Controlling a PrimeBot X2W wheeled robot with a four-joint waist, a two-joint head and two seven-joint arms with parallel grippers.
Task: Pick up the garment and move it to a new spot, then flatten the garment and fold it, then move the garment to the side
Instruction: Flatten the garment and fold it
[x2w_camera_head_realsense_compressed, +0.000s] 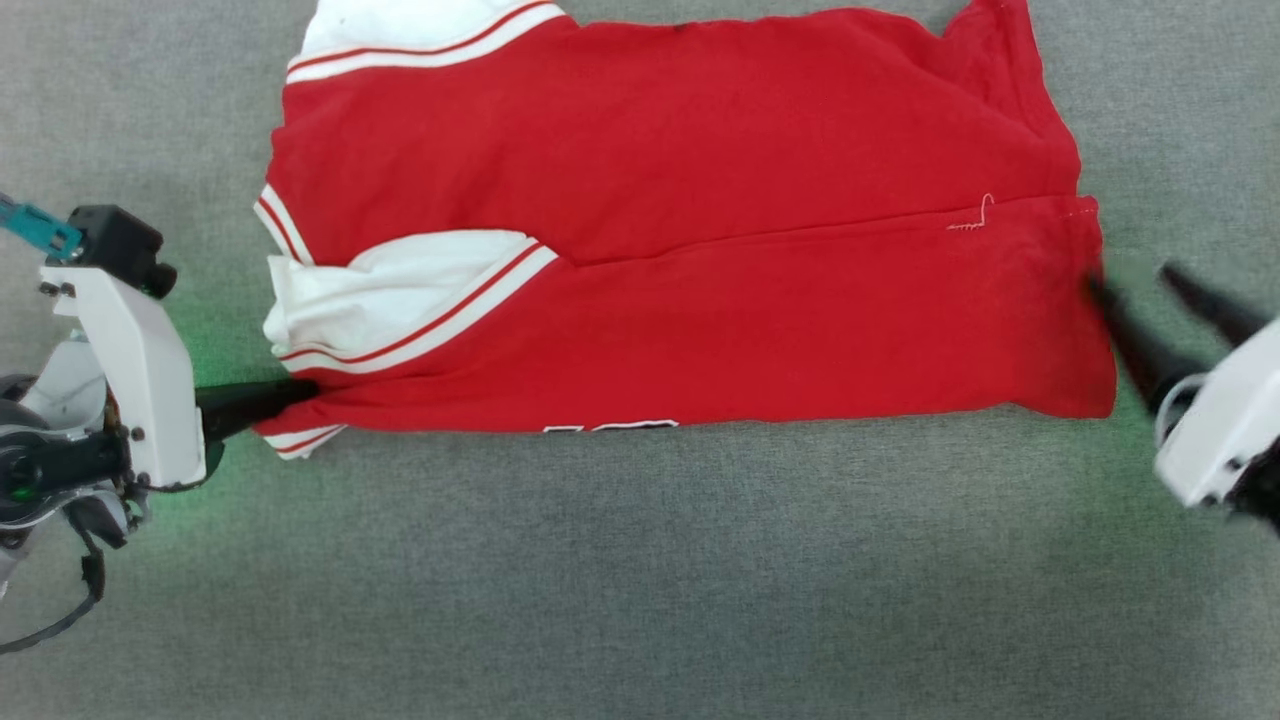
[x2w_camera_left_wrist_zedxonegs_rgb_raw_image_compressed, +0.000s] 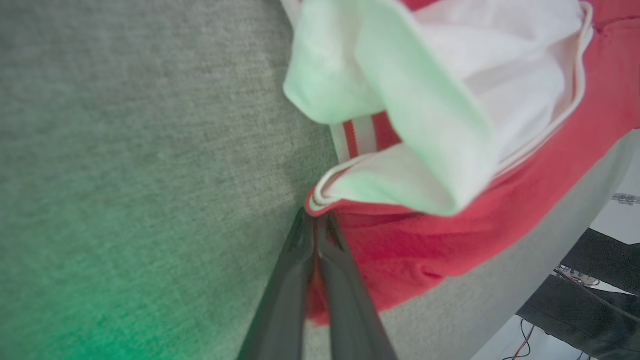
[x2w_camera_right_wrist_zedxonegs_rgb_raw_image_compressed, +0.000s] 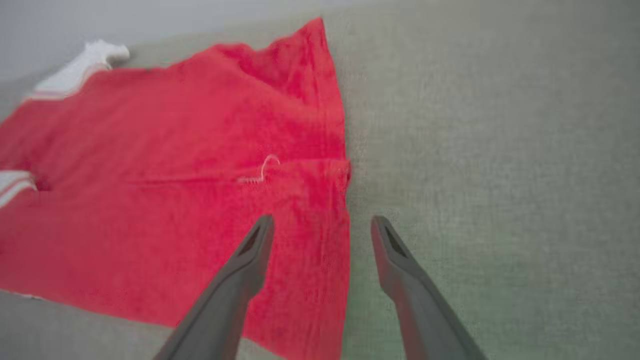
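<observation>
Garment lies folded lengthwise on the grey bench. Left end effector is clamped on its near-left corner, just below the white sleeve. Right end effector is open, its fingers either side of the right hem.

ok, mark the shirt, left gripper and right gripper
shirt (x2w_camera_head_realsense_compressed: 680, 150): head view, red body panel.
left gripper (x2w_camera_left_wrist_zedxonegs_rgb_raw_image_compressed: 315, 220): left wrist view, tips of shut jaws at the shirt edge.
right gripper (x2w_camera_right_wrist_zedxonegs_rgb_raw_image_compressed: 324, 222): right wrist view, gap between open jaws.

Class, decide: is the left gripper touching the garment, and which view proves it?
Touching. The left wrist view shows the left gripper shut on the garment at its red edge, fabric pinched between its fingers.
</observation>
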